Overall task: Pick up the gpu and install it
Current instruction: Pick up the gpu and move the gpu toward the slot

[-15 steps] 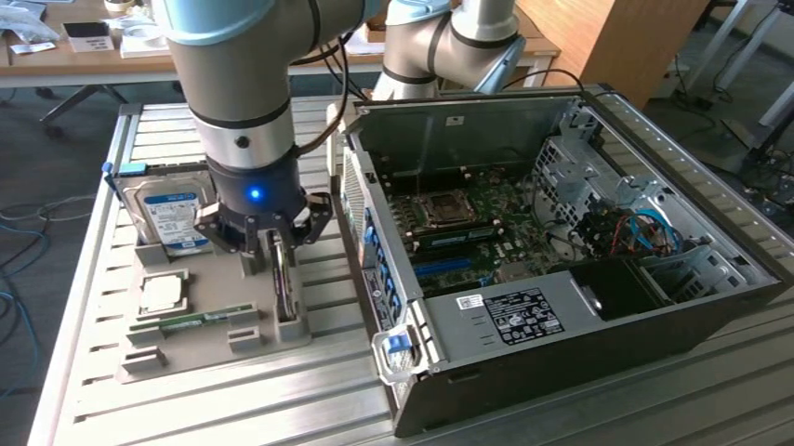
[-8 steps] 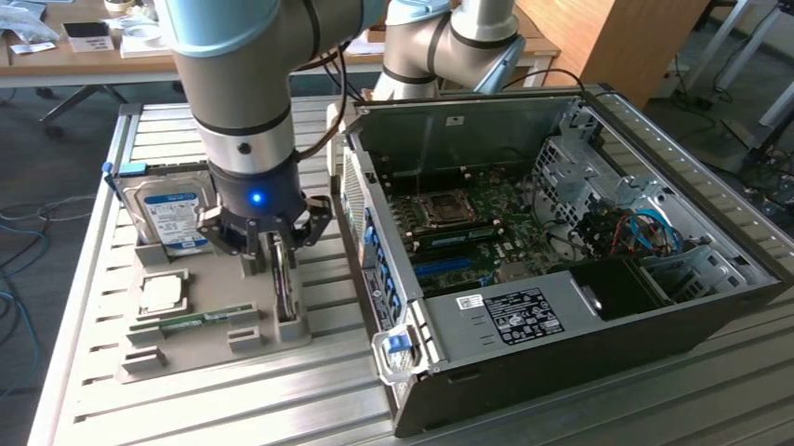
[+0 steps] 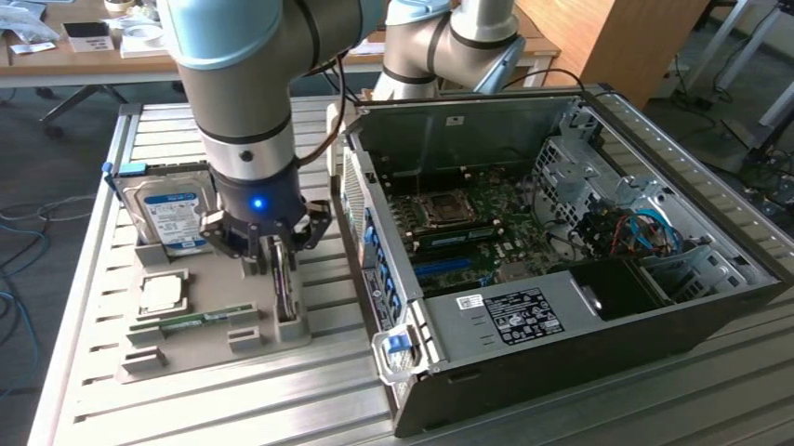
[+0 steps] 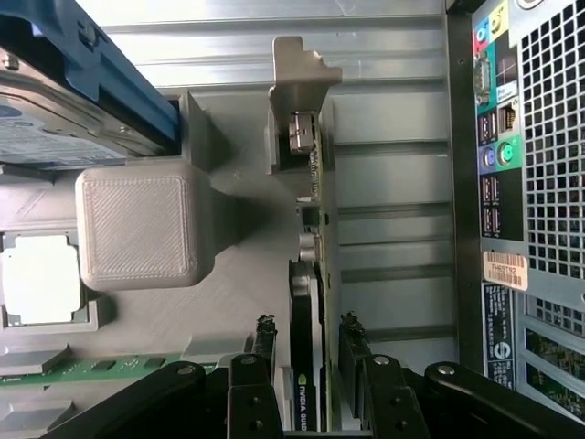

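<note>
At the exterior view's left, the hard drive (image 3: 174, 216) stands in a grey holder (image 3: 199, 358) on the bench. Next, the gpu (image 3: 286, 299) stands on edge directly under the end effector (image 3: 275, 260), whose spread fingers (image 4: 265, 334) straddle the card's flat faces. Its long axis runs alongside the computer case (image 3: 559, 307).

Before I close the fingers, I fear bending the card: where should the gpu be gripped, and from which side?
Probably pinch the gpu across its flat faces near mid-length, straight down from above. It stands on edge in the grey holder, so only its top edge is free; the bracket end is irregular. The open gripper straddles it.
</note>
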Controlling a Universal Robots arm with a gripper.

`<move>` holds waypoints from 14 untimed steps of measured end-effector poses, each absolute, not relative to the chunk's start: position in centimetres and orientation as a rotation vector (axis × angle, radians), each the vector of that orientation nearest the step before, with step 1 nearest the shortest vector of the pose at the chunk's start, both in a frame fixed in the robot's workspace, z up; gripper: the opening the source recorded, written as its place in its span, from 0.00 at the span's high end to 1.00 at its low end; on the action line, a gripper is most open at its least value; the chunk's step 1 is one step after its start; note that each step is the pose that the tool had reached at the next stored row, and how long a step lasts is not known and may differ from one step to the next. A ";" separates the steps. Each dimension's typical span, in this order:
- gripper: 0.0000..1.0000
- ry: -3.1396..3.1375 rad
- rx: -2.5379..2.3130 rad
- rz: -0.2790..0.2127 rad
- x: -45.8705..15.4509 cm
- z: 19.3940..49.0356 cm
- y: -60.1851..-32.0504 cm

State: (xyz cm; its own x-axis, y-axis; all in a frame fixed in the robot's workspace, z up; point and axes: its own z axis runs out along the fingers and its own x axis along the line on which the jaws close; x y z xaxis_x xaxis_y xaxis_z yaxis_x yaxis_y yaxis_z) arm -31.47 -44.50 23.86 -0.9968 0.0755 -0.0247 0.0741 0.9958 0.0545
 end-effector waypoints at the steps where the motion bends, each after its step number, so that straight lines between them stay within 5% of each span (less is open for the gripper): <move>1: 0.58 3.112 0.117 0.083 -31.5 23.8 -44.5; 14: 0.58 3.112 0.117 0.083 -31.5 23.7 -44.5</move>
